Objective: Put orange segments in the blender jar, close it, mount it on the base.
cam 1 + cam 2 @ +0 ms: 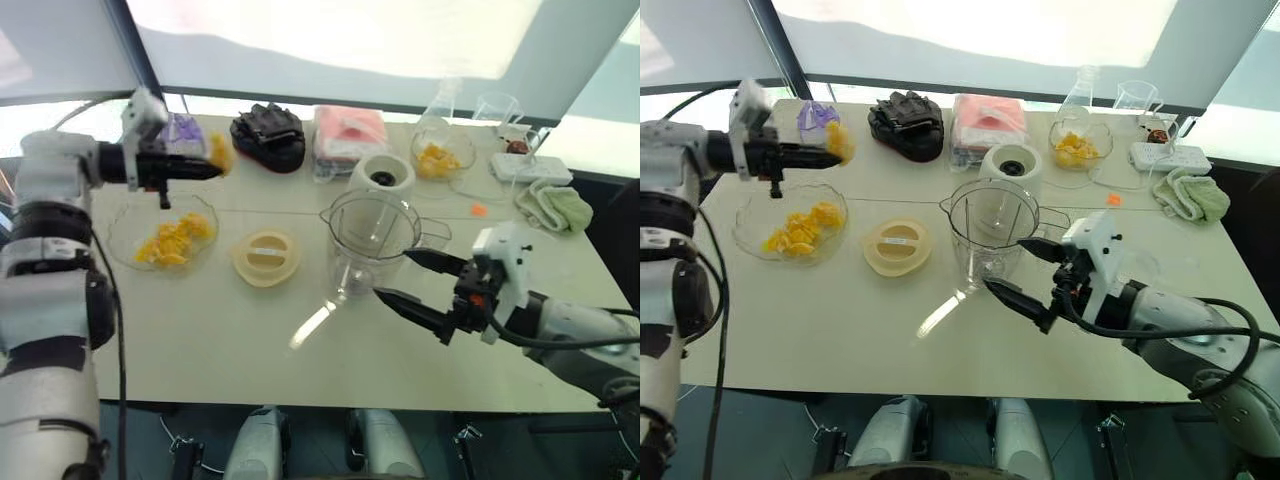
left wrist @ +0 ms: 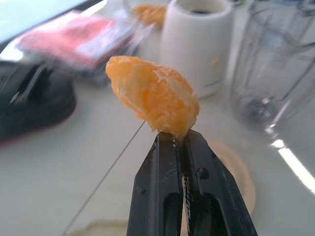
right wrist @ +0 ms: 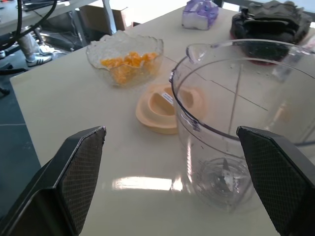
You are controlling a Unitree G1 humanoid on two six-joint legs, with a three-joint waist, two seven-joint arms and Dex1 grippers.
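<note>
orange segment (image 2: 153, 94) pinched in L jaws | R jaws wide, empty, by blender jar (image 3: 246, 123) | blade seen R wrist

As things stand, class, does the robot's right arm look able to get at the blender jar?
Probably yes. The right gripper stands open beside the blender jar, pointing toward it, and nothing lies between them. The lid and base sit clear of that approach.

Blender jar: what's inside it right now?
The jar holds no orange segments; through its clear wall I see just the blade at the bottom. The left gripper holds one segment off to the side, not over the jar.
</note>
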